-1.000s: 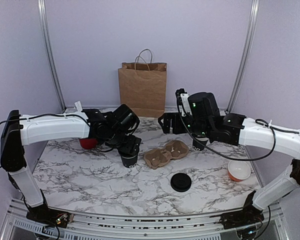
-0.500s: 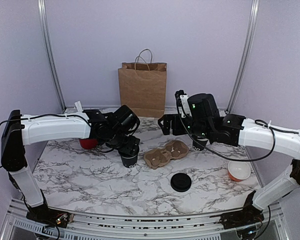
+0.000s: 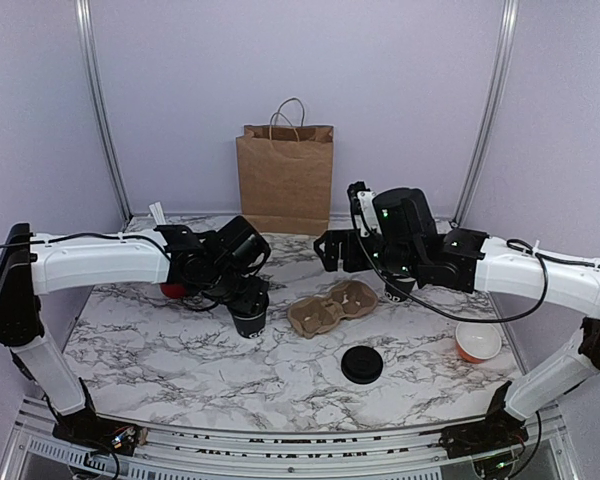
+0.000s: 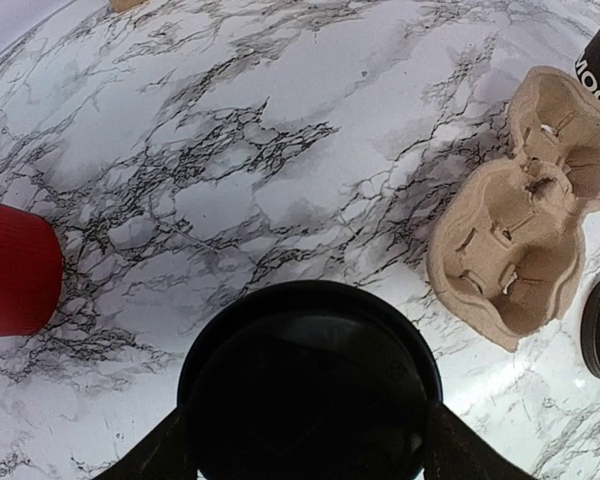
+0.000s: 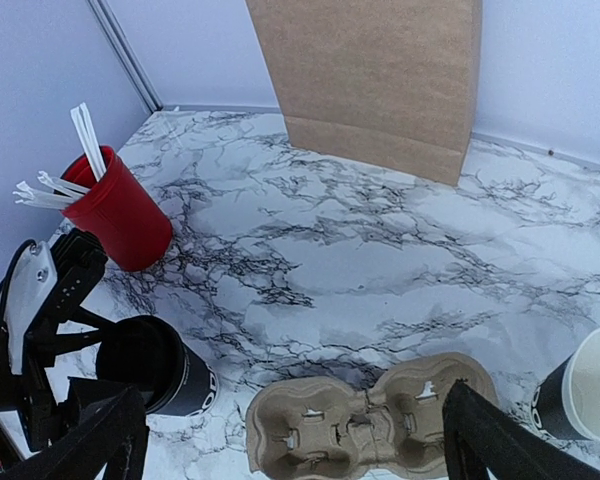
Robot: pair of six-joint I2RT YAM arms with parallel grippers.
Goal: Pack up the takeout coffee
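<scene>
From the top external view, the pick-up step is judged to be in hand: the takeout coffee (image 3: 253, 320) is stood upright on the marble table (image 3: 160, 350), just left of the cardboard cup carrier (image 3: 330, 306), and the left gripper (image 3: 248, 298) is set down over its top. The right gripper (image 3: 330, 250) is held above the table behind the carrier, spread wide, with nothing in it. In the left wrist view, the cup's dark mouth is seen directly between the two fingers (image 4: 145, 455), one at each side of the rim and close against it. The jaws are set fairly wide, but the cup is already pressed. A low carry to the left across the table is judged to be called for next. In the right wrist view, the cup is seen at lower left, beside the carrier, with the red holder (image 5: 120, 215) behind it and the paper bag (image 5: 370, 80) at the back. The right jaws are shown fully parted and empty.
</scene>
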